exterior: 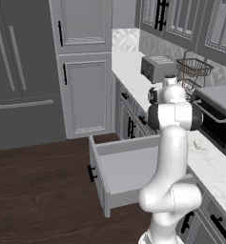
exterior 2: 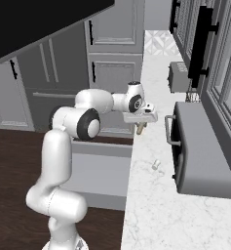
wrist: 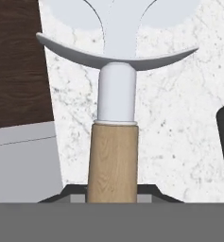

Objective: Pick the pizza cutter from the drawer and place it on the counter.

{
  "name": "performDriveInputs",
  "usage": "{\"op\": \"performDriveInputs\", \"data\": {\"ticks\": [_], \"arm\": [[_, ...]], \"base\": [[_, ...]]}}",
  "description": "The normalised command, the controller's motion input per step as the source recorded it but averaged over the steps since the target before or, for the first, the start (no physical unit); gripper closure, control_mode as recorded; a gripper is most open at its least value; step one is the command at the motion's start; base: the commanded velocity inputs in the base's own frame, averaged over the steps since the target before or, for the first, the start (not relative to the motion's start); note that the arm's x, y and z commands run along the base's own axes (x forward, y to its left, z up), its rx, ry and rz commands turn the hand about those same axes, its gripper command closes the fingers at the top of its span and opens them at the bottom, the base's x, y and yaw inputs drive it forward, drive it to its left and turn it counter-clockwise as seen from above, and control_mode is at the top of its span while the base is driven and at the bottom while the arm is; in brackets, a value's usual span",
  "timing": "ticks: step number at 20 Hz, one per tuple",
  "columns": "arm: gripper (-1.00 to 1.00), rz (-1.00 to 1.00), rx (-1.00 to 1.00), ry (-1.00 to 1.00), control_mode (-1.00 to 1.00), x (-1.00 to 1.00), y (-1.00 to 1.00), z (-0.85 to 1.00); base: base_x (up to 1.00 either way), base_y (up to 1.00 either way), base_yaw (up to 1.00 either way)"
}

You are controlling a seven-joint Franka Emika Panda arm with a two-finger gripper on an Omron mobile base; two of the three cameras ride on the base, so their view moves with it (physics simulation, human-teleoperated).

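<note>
My gripper [exterior 2: 141, 122] hangs over the front edge of the counter [exterior 2: 151, 205], shut on the pizza cutter [exterior 2: 140, 129]. In the hand view the light-brown wooden handle [wrist: 112, 160] rises from between the gripper [wrist: 112, 197] fingertips. Its silver-grey wheel blade [wrist: 118, 28] sits at the top, above the white marble counter [wrist: 179, 118]. The grey drawer [exterior: 128, 169] stands pulled open below the counter, its black bar handle facing the floor side. The drawer [exterior 2: 100, 168] lies to the left of the cutter, and the drawer's corner [wrist: 23, 160] shows beside the handle.
A tiny white cylinder [exterior 2: 156, 165] lies on the counter near a dark toaster oven [exterior 2: 200, 146]. Further back stand a toaster [exterior 2: 179, 76] and a wire basket [exterior: 193, 69]. Grey cabinets and a tall fridge [exterior: 19, 71] line the wall over a dark wooden floor.
</note>
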Motion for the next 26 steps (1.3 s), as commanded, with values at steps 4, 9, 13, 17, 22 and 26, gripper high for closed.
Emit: {"op": "performDriveInputs", "data": {"ticks": [4, 9, 13, 17, 22, 26], "arm": [[1.00, 0.03, 0.00, 0.00, -1.00, 0.03, -0.14, -0.30], [1.00, 0.00, 0.00, 0.00, -1.00, 0.13, -0.43, -0.44], [1.00, 0.00, 0.00, 0.00, -1.00, 0.24, -0.17, -0.18], [-1.00, 0.00, -0.01, 0.00, -1.00, 0.03, 0.01, 0.00], [-1.00, 0.00, -0.02, 0.00, -1.00, 0.06, 0.00, 0.05], [-1.00, 0.00, -0.01, -0.13, -1.00, -0.08, 0.21, 0.49]], "base": [[0.00, 0.00, 0.00], [0.00, 0.00, 0.00], [0.00, 0.00, 0.00], [0.00, 0.00, 0.00], [0.00, 0.00, 0.00], [0.00, 0.00, 0.00]]}}
